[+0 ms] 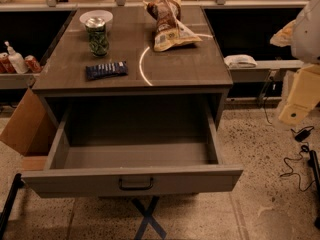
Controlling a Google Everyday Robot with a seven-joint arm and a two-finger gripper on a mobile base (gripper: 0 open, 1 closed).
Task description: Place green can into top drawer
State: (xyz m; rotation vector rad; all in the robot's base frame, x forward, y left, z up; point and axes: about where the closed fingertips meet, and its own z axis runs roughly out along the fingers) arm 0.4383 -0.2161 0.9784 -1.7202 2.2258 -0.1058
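Observation:
The green can [97, 35] stands upright on the cabinet top at the back left, just in front of a white bowl [96, 17]. The top drawer [135, 179] is pulled fully open toward me, its inside bare, with a dark bar handle [136, 184] at the centre of its front panel. My arm hangs at the right edge of the view. My gripper [292, 115] is at its lower end, well to the right of the cabinet and far from the can, holding nothing that I can see.
On the cabinet top [190, 64] lie a dark blue snack bar [106, 70] and a crumpled chip bag [169, 26]. A cardboard box [25, 129] leans at the left. Red cans and a white bottle [15, 59] sit on a left shelf. Cables [300, 154] lie on the floor at the right.

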